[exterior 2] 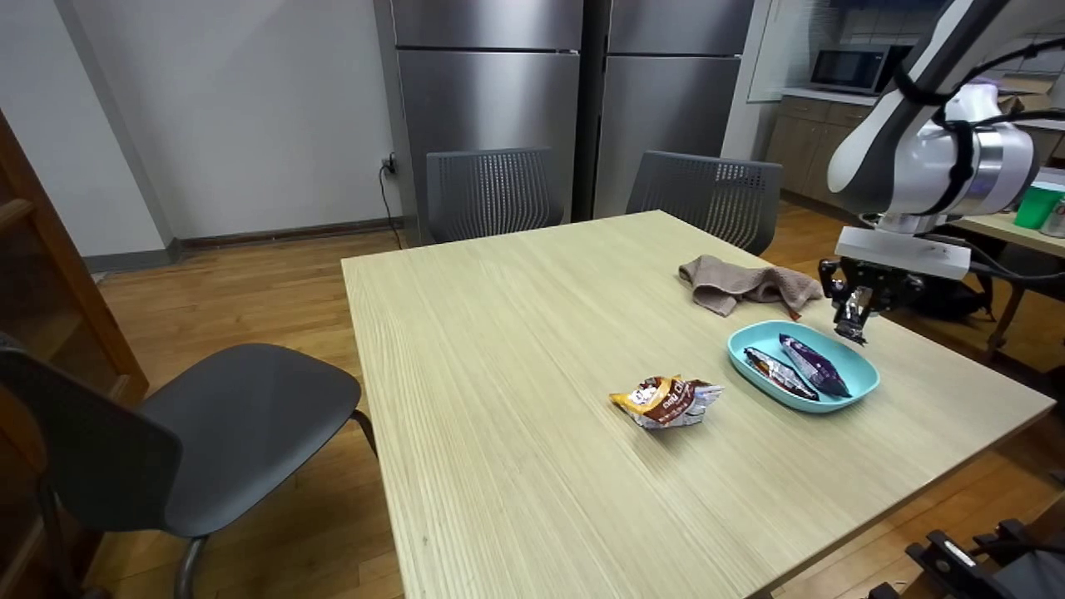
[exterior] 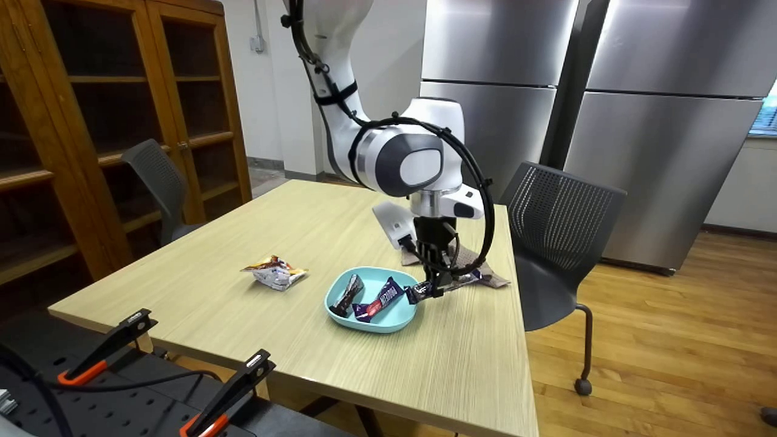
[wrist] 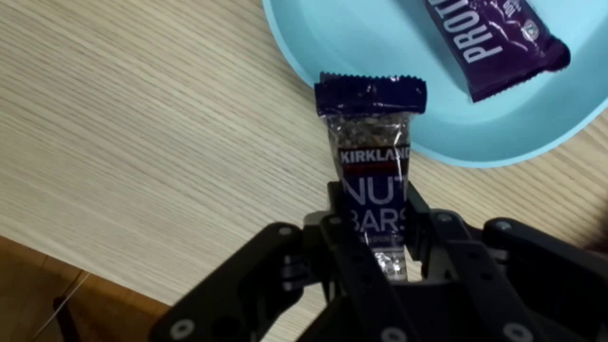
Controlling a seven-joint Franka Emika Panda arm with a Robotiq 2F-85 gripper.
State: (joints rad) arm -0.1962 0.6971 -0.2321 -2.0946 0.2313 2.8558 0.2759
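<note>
Your end effector (wrist: 374, 204) is narrowed onto a nut bar (wrist: 373, 159), gripping it by the long sides of its wrapper. In the wrist view you can read "KIRKLAND" and "NUT BARS" on the front, and its dark blue end overlaps the edge of a light blue dish (wrist: 446, 128). Both exterior views put the nut bar beside the dish's rim; you cannot tell whether the two touch.

Inside the dish you see a purple protein bar (wrist: 498, 47) and, next to it, a dark-wrapped bar (exterior: 348, 295). The dish sits on your light wooden desk (exterior 2: 516, 399). A yellow, brown and silver snack bag (exterior 2: 668, 402) lies crumpled on the desk, apart from the dish. A brown cloth (exterior 2: 745, 283) lies bunched near the dish, and in an exterior view your end effector partly covers it.

Around the desk you have grey chairs (exterior: 558, 224), with steel fridges (exterior: 661, 139) behind. Two black-and-orange clamps (exterior: 230, 391) show beside the desk, and a wooden cabinet (exterior: 133, 115) stands beyond it.
</note>
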